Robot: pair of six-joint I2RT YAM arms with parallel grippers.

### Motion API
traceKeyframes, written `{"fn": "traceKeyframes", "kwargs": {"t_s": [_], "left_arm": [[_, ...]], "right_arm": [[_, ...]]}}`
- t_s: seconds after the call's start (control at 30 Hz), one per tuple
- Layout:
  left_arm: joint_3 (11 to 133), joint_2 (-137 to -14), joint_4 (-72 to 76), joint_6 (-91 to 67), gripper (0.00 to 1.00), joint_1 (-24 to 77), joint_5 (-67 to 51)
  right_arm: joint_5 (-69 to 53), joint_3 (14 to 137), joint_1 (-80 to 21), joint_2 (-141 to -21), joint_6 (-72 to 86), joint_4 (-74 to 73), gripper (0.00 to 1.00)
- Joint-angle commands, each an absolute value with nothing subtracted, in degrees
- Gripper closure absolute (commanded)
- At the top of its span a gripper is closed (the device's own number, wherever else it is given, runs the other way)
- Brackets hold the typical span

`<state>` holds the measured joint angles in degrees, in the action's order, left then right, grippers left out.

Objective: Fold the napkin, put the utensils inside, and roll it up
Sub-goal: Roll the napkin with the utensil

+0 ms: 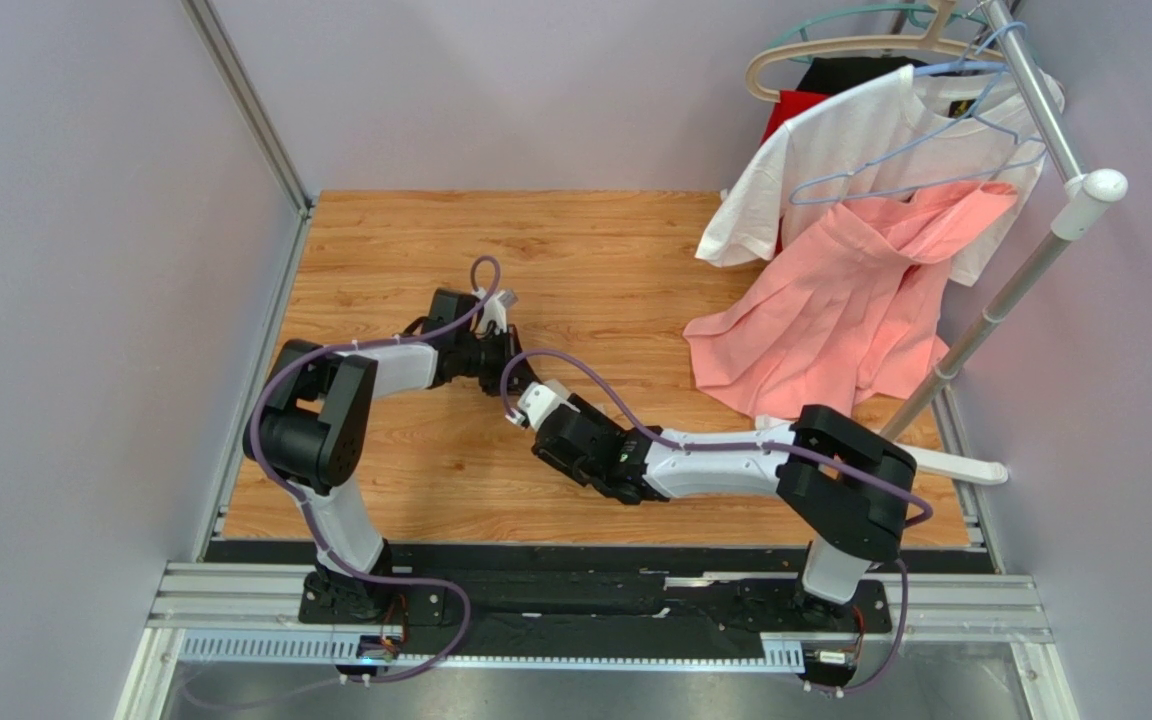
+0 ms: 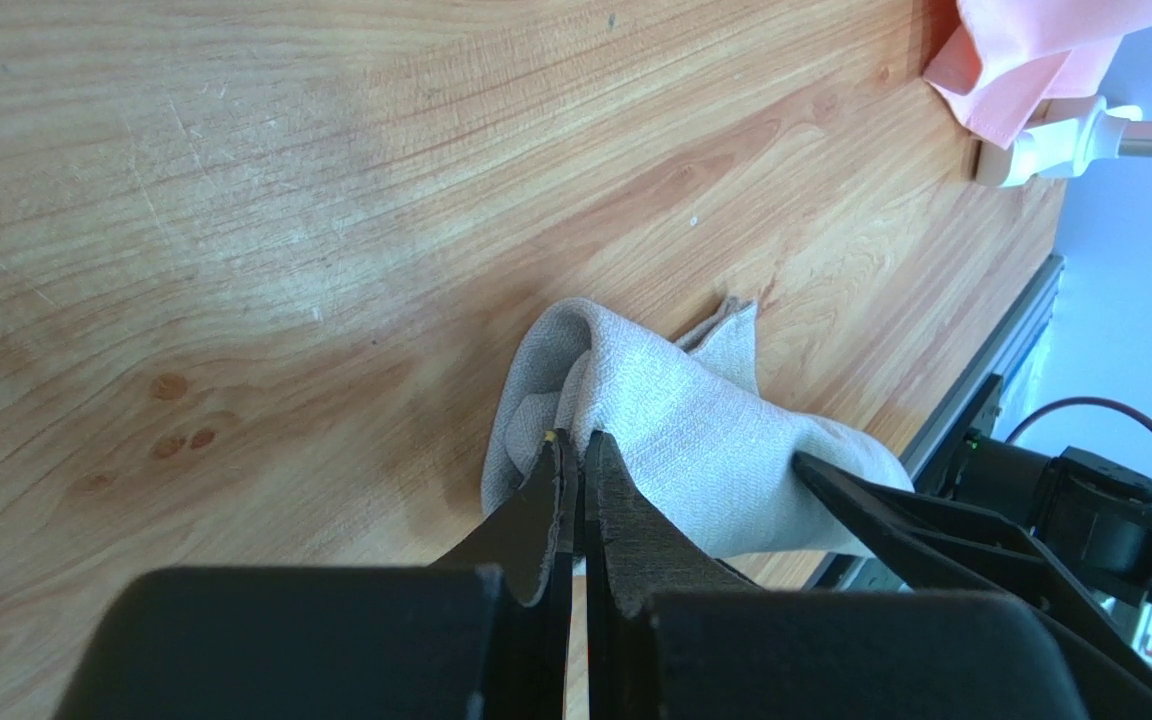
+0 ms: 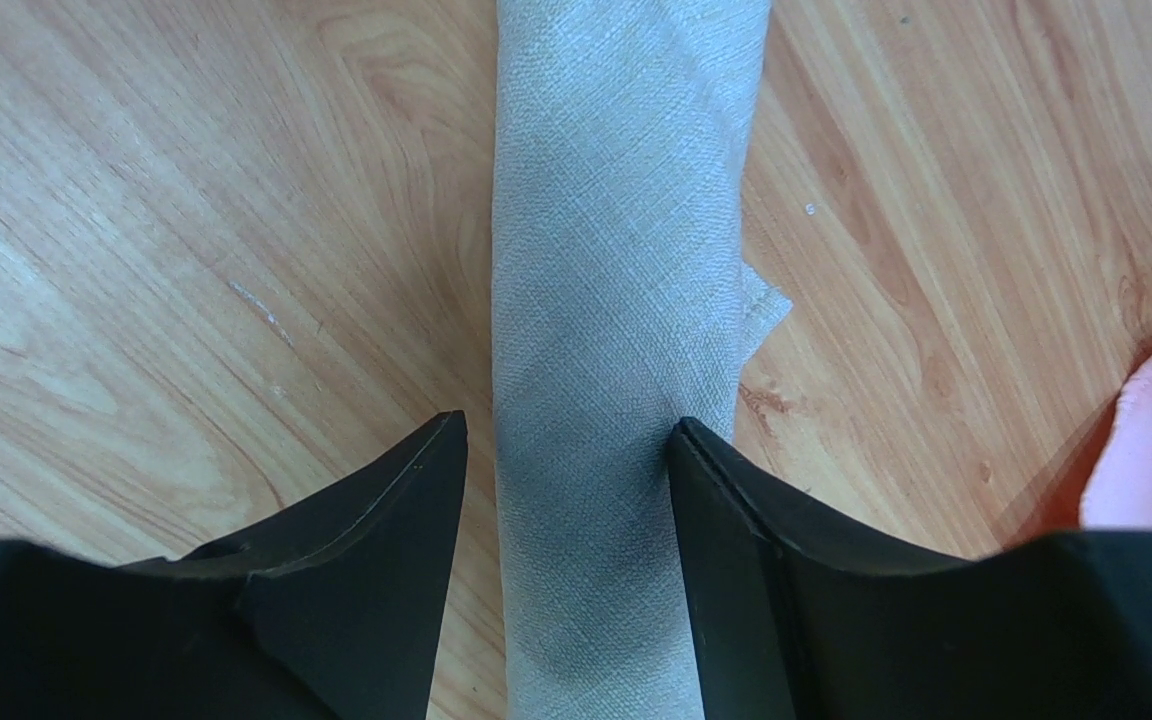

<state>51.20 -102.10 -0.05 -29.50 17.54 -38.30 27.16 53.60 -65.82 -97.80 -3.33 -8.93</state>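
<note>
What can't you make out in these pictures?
The utensils: in no view; if inside the rolled napkin, the cloth hides them.
Napkin's ends: cut off by the right wrist view's top and bottom edges.
Napkin in the top view: hidden under the left gripper and right gripper.

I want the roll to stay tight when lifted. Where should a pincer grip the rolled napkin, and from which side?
Probably across the middle of the napkin, from above, one finger on each long side, as the right pincer straddles it. It lies flat as a long narrow roll, and a loose corner juts out there.
</note>
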Motion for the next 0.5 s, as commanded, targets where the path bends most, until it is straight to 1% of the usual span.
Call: {"fn": "traceKeyframes", "kwargs": {"t_s": [0.0, 0.13, 0.17, 0.23, 0.33, 0.37, 0.4, 0.43, 0.47], "left_arm": [[53.26, -102.39, -1.41, -29.09, 1.0, 17.75, -38.5], [53.35, -102.3, -1.41, -28.92, 1.0, 17.75, -38.76], [53.35, -102.3, -1.41, -28.92, 1.0, 17.75, -38.93], [53.35, -102.04, -0.97, -28.83, 1.0, 17.75, -39.37], [53.17, -101.34, -0.35, -28.83, 1.0, 17.75, -39.99], [52.91, -101.08, -0.35, -28.92, 0.96, 17.75, -39.9], [52.82, -100.81, -0.26, -29.26, 0.9, 17.75, -39.82], [52.82, -100.03, -0.35, -29.53, 0.82, 17.67, -39.64], [52.82, -99.76, -0.35, -29.79, 0.67, 17.67, -39.2]], "right_arm": [[28.03, 54.49, -66.01, -99.66, -4.22, -7.21, 0.44], [29.35, 55.1, -65.83, -101.77, -3.96, -7.82, 0.44], [29.44, 55.11, -65.4, -102.21, -3.78, -8.17, 0.48], [28.14, 55.54, -64.52, -102.92, -2.46, -9.05, 0.51], [25.59, 55.28, -62.85, -102.83, -1.67, -9.4, 0.58], [24.88, 55.2, -62.32, -102.66, -1.67, -9.58, 0.62], [23.92, 55.11, -62.05, -102.48, -1.76, -9.49, 0.64], [23.04, 55.11, -61.88, -102.22, -1.67, -9.58, 0.65], [20.42, 54.93, -61.35, -101.52, -1.41, -9.58, 0.68]]}}
